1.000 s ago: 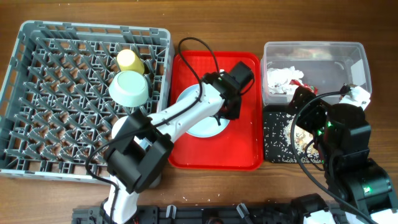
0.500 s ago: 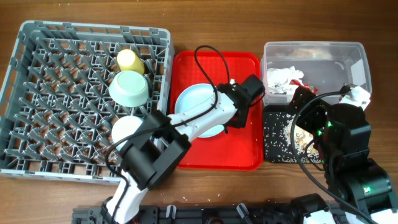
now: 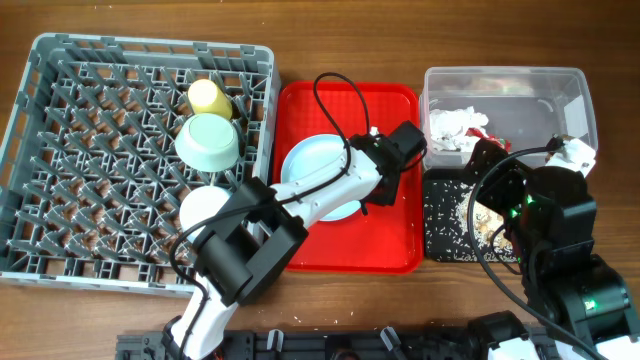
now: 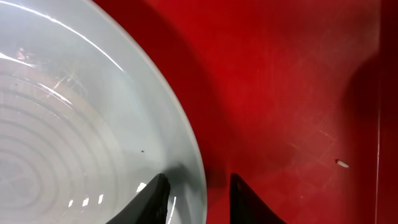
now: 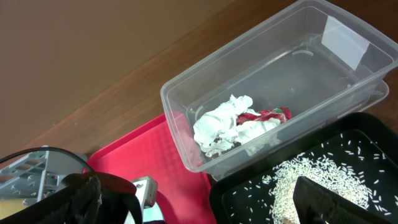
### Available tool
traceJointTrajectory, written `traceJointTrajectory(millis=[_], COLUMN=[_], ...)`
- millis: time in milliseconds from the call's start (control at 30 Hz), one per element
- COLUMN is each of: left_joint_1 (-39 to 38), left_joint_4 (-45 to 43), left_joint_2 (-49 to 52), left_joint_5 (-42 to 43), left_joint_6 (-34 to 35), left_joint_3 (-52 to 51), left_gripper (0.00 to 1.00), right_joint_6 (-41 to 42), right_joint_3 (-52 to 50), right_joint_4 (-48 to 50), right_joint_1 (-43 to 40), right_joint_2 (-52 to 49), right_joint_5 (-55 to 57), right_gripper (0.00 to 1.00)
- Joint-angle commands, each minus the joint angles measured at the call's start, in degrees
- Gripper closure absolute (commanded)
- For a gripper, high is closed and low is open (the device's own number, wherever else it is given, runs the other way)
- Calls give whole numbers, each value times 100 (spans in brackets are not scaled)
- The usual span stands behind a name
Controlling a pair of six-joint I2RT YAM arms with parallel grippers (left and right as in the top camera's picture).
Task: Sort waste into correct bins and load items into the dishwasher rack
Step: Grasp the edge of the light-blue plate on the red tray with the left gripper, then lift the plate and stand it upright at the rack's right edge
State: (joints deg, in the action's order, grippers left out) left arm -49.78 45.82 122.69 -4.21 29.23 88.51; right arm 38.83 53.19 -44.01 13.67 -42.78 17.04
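A pale blue plate (image 3: 315, 175) lies on the red serving tray (image 3: 385, 240). My left gripper (image 3: 367, 190) is at the plate's right edge. In the left wrist view the plate (image 4: 74, 112) has its rim between the jaws of the left gripper (image 4: 198, 186). One finger is over the plate, the other over the tray, with gaps on both sides. The yellow cup (image 3: 208, 96) and two pale bowls (image 3: 208, 142) sit in the grey rack (image 3: 60, 150). Napkin (image 5: 224, 121) and red wrapper (image 5: 268, 114) lie in the clear tub (image 5: 180, 118). My right gripper (image 5: 199, 202) hangs open over the black tray (image 5: 242, 193) of rice (image 5: 311, 177). Spoon and fork are out of view.
One stray rice grain (image 4: 342, 163) lies on the red tray's floor near its right wall. The clear tub (image 3: 505, 80) and black tray (image 3: 440, 215) stand right of the red tray. The left arm's cable (image 3: 335, 95) loops above the tray.
Over the last second my left arm came down a little to the plate's right rim, then held still. The right arm has not moved.
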Motion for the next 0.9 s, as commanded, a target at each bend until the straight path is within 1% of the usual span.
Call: traceJointTrajectory(millis=[0,33,100,133,167,267,333,433,533,600,633,667,700,733,800,867], left_joint_1=[-31,-31,-31,-31,-20,74,205,603,1497,2330,3051,3639,4011,4557,5412,5954], left_joint_4=[0,0,0,-4,4,31,114,243,258,240,240,247,291,407,758,1084], left_joint_2=[205,208,232,236,236,52,-424,-1340,-2260,-2608,-2697,-2697,-2662,-2603,-2428,-2282], left_joint_5=[-85,-87,-186,-337,-494,-350,96,1224,2911,4463,5674,6546,6988,7549,8238,8266], left_joint_6=[-26,-26,-24,-24,-24,-17,-24,-26,-105,-352,-442,-542,-645,-756,-942,-1126], left_joint_3=[-55,-55,-55,-55,-55,15,219,656,855,859,859,857,857,857,857,846], left_gripper=[73,78,81,84,96,96,96,96,96,96,96,96,96,96,96,96], right_joint_6=[33,31,35,33,33,35,33,33,33,33,33,33,33,33,33,31], right_joint_3=[74,74,74,74,74,74,74,74,74,74,74,74,74,74,74,74], right_joint_4=[24,24,24,24,24,24,24,24,24,24,24,24,24,24,24,24], right_joint_1=[-13,-13,-13,-13,-13,-13,-13,-13,-13,-13,-13,-15,-13,-13,-13,-13], right_joint_2=[24,24,24,24,26,24,24,24,24,26,26,24,26,24,24,24], right_joint_5=[92,92,92,92,92,92,92,92,92,92,92,92,92,92,92,92], right_gripper=[0,0,1,0,0,0,0,0,0,0,0,0,0,0,0,0])
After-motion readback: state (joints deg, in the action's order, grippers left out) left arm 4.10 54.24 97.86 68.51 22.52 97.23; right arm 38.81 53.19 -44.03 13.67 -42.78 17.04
